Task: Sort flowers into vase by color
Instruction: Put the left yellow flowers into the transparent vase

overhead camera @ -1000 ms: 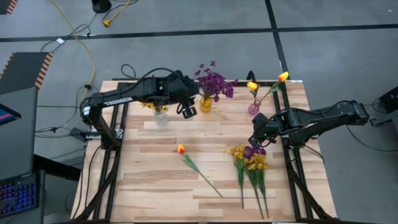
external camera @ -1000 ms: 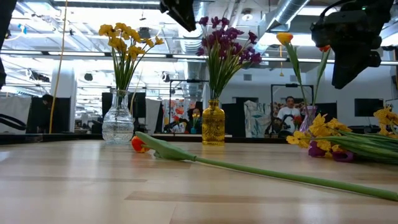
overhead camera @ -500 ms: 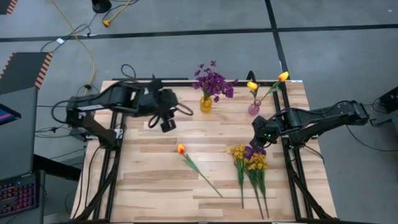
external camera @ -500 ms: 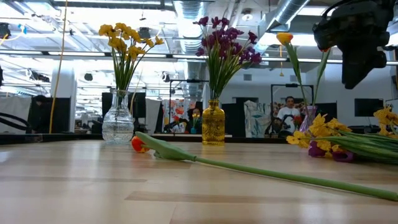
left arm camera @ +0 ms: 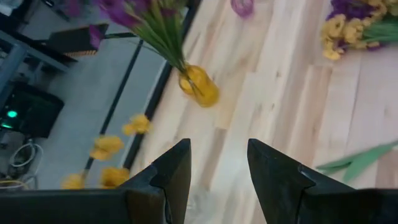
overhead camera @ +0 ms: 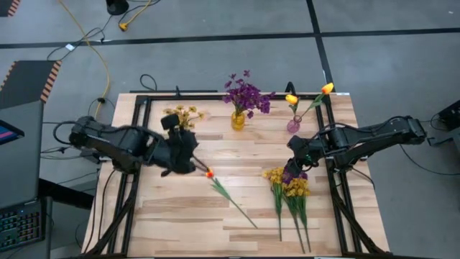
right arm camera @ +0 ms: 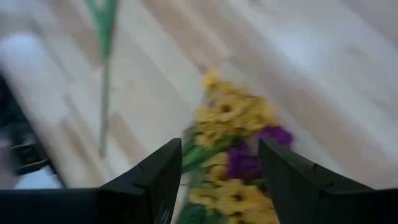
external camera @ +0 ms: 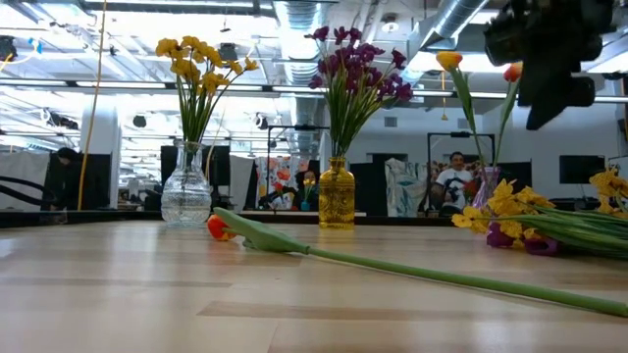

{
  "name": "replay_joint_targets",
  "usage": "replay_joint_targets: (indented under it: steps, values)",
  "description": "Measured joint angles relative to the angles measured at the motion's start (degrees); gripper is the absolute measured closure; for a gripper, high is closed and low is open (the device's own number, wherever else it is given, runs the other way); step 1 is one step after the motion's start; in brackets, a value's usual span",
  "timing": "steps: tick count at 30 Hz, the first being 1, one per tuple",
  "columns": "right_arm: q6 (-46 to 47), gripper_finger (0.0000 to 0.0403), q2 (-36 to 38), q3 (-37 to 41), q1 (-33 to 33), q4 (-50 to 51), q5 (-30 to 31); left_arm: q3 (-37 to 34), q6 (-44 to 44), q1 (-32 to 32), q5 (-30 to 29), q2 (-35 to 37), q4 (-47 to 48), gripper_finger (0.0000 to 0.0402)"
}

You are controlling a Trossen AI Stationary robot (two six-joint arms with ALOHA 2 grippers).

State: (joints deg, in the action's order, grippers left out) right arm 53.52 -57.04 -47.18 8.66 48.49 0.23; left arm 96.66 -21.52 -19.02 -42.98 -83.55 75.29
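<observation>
A single orange tulip with a long green stem (overhead camera: 228, 191) is lying loose on the pale wooden table (overhead camera: 180, 223), and a heap of yellow and purple stems (overhead camera: 290, 193) is lying to its right. The left gripper (overhead camera: 188, 160) is hanging high above the table, fingers spread. The right gripper (overhead camera: 293, 164) is hovering over the heap's blossoms, fingers parted. Farther back, a clear glass vase (external camera: 186, 194) is holding yellow flowers, an amber glass vase (overhead camera: 238, 119) purple ones, and a small pink vase (overhead camera: 293, 126) two tulips.

One camera is looking straight down on my whole counter (overhead camera: 180, 208); another is sitting level at its edge, facing the room. My wrist cameras are peering past my fingers (left arm camera: 171, 180) — all sharing the loose flowers (overhead camera: 291, 185).
</observation>
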Motion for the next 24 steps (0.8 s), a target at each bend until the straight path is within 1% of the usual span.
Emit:
replay_joint_targets:
  steps: [5, 9, 13, 18, 21, 24]
  values:
    - [0.31, 0.0164, -0.02, 0.0, 1.14, -6.08, -4.31, -14.93, -0.13, -2.29, 1.06, 5.01, -13.63, 0.0255]
    - [3.21, 0.0164, -0.02, 0.0, 3.04, -9.68, -4.68, -25.22, 0.47, -2.96, 3.67, 9.4, -25.3, 0.0255]
    - [6.95, 0.0164, 0.0, 0.0, 6.14, -11.49, -4.66, -34.01, 1.73, -2.93, 6.03, 12.25, -34.68, 0.0255]
    - [13.56, 0.0164, -0.01, 0.0, 11.09, -11.78, -2.43, -41.57, 3.23, -2.91, 6.79, 13.66, -45.94, 0.0255]
    - [18.25, 0.0164, -0.45, 0.0, 14.11, -11.73, -0.29, -43.4, 3.29, -2.9, 6.79, 13.31, -49.86, 0.0255]
    - [22.06, 0.0164, -1.73, 0.0, 16.7, -12.54, 0.62, -45.0, 3.96, -2.89, 6.99, 13.13, -53.18, 0.0255]
